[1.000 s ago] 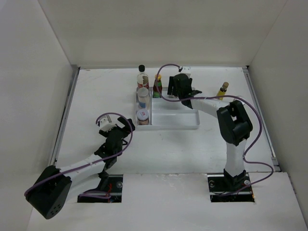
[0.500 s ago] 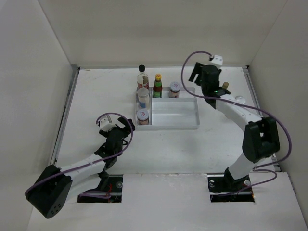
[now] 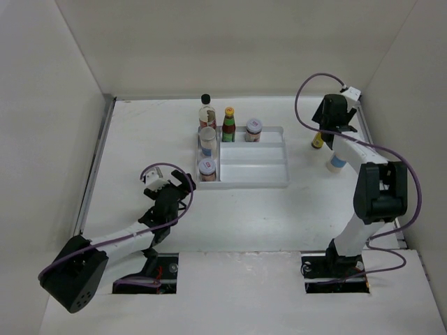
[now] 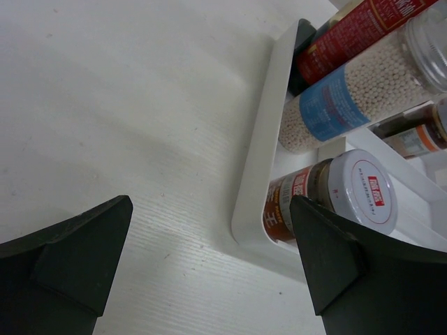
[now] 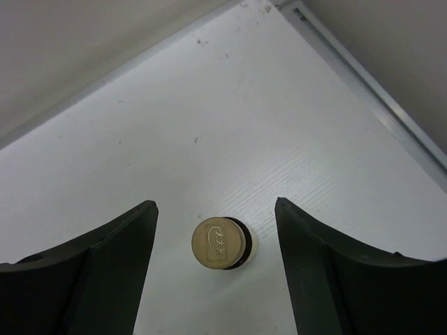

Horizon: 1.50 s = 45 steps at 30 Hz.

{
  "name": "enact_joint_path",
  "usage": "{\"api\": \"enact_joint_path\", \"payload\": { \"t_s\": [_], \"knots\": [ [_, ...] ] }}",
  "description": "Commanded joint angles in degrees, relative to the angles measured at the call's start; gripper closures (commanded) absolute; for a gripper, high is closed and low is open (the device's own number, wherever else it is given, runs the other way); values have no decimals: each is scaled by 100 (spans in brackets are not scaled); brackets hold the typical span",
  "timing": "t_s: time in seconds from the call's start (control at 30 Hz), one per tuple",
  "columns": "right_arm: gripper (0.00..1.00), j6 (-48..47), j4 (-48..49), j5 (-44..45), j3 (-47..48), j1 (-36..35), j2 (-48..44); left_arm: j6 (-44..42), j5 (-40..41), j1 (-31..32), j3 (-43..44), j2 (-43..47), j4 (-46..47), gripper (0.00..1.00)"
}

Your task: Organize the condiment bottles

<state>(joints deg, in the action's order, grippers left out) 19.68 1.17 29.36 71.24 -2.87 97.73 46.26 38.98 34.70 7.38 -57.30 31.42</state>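
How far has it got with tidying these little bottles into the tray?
Mostly done. Five sit in the white tray: black-capped bottle, green bottle, blue-labelled jar, front jar, back jar. In hand: the open right gripper hovers over the amber bottle, not gripping yet. Left: that bottle and the blue-banded shaker, both outside the tray. The left gripper is open and empty.

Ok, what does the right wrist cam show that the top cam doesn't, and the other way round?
Right wrist only: the yellow cap of the amber bottle face-on, centred in the open right gripper. Top only: the white tray holding five bottles, a blue-labelled shaker outside the tray, and the left gripper. Both: the amber bottle and the right gripper.
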Motion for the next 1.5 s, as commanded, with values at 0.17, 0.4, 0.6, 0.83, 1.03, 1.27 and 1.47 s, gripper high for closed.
{"api": "enact_joint_path", "payload": {
  "t_s": [0.17,0.4,0.6,0.83,1.03,1.27,1.47],
  "knots": [
    [49,-26,-204,-352,548,90,527,-21,13,-90,211,-308,286,0],
    [71,-201,549,-256,242,-190,37,-21,13,-134,247,-431,295,0],
    [70,-676,868,-273,416,-1087,-202,-29,48,-169,264,-510,295,0],
    [70,-597,1060,-387,671,-1667,298,-38,118,-205,203,-361,295,0],
    [69,-544,1009,-449,908,-1905,764,-38,127,-205,203,-361,295,0],
    [55,-351,991,-502,804,-1914,1002,-38,119,-196,203,-370,295,0],
    [17,-299,973,-554,383,-1905,55,-38,101,-187,212,-369,295,0]
  ]
}}
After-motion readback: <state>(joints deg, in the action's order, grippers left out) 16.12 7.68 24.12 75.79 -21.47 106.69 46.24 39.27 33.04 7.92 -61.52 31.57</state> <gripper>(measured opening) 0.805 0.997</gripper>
